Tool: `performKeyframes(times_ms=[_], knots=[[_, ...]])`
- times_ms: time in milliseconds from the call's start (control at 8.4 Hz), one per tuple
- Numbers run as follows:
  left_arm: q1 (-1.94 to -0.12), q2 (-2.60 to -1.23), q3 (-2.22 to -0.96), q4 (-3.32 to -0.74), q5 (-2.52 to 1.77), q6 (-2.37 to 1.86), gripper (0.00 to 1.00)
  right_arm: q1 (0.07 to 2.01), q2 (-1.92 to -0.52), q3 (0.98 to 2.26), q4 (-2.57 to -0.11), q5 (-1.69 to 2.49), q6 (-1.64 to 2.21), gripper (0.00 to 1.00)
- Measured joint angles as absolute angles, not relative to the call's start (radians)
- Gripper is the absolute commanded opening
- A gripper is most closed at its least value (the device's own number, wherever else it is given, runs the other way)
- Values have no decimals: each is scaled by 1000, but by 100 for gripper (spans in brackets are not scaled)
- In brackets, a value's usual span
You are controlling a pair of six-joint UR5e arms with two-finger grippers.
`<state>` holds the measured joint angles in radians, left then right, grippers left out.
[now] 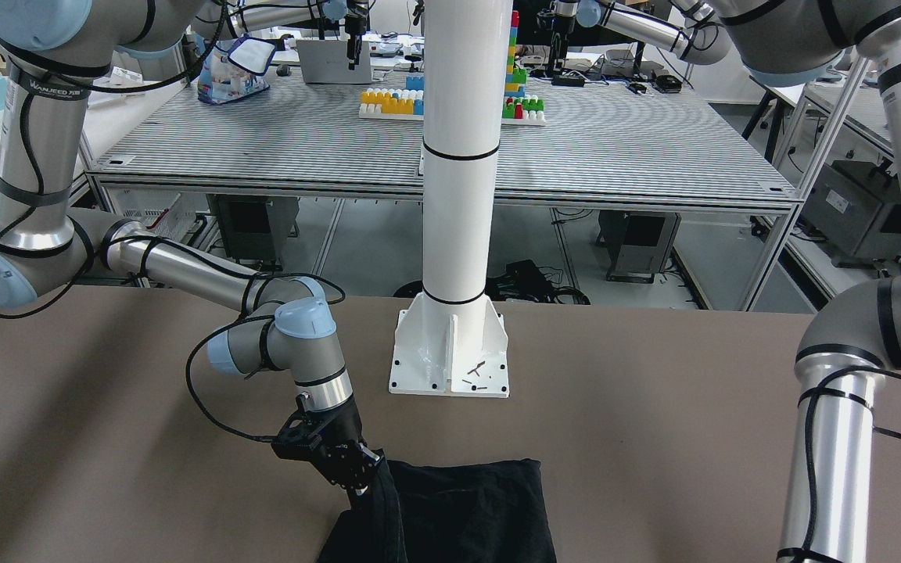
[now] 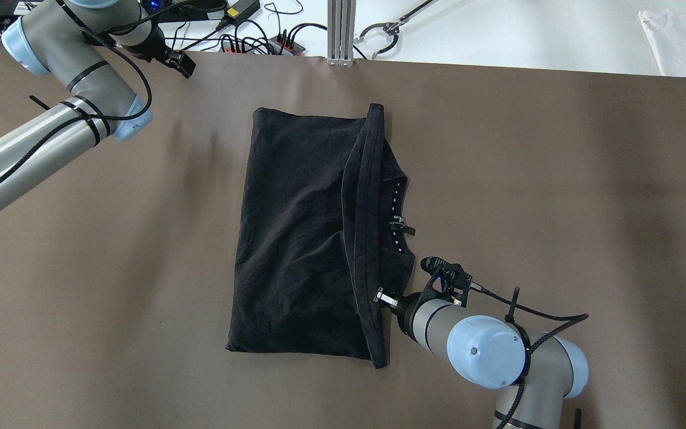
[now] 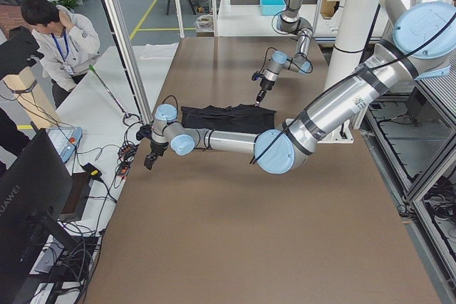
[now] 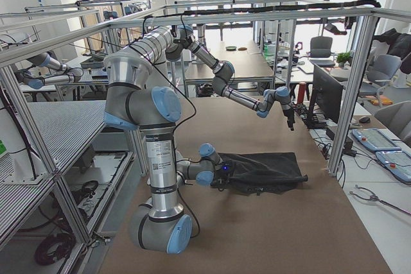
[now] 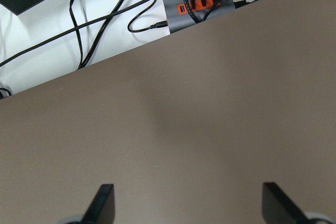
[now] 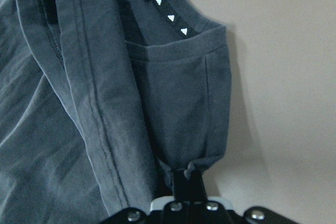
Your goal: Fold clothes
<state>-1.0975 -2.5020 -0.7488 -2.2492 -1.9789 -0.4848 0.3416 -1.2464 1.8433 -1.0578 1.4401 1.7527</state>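
A black T-shirt (image 2: 295,238) lies partly folded on the brown table (image 2: 557,196), with a long edge doubled over toward the collar. It also shows in the front view (image 1: 466,516) and in the right wrist view (image 6: 105,103). My right gripper (image 2: 382,296) is shut on a bunched bit of the shirt's fabric near the collar, seen close up in the right wrist view (image 6: 186,179). My left gripper (image 2: 179,62) is open and empty over bare table at the far left corner, its fingertips (image 5: 102,203) spread wide.
A power strip with cables (image 5: 197,3) lies just past the table's far edge. A white cloth (image 2: 682,36) lies beyond the far right corner. The white pillar base (image 1: 450,352) stands at the robot's side. An operator (image 3: 60,40) stands off the far edge.
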Motion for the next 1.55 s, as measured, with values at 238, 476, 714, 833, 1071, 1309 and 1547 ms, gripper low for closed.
performKeyframes(times_ms=[238, 476, 714, 833, 1071, 1309, 1547], knots=[[-1097, -2494, -761, -2249, -1979, -487, 100, 345, -1265, 1849, -1058, 1443, 1736, 10], [-1097, -2490, -765, -2250, -1979, -489, 100, 349, -1278, 1851, -1058, 1442, 1709, 93], [-1097, -2477, -781, -2249, -1979, -491, 100, 354, -1281, 1854, -1058, 1439, 1655, 94], [-1097, -2473, -787, -2249, -1979, -492, 100, 367, -1279, 1855, -1064, 1441, 1610, 94], [-1096, -2469, -793, -2249, -1979, -492, 100, 405, -1248, 1855, -1112, 1443, 1537, 94], [-1092, -2468, -794, -2249, -1979, -492, 100, 436, -1146, 1844, -1257, 1440, 1500, 94], [-1087, -2468, -795, -2250, -1979, -492, 100, 451, -1032, 1774, -1386, 1439, 1464, 94]])
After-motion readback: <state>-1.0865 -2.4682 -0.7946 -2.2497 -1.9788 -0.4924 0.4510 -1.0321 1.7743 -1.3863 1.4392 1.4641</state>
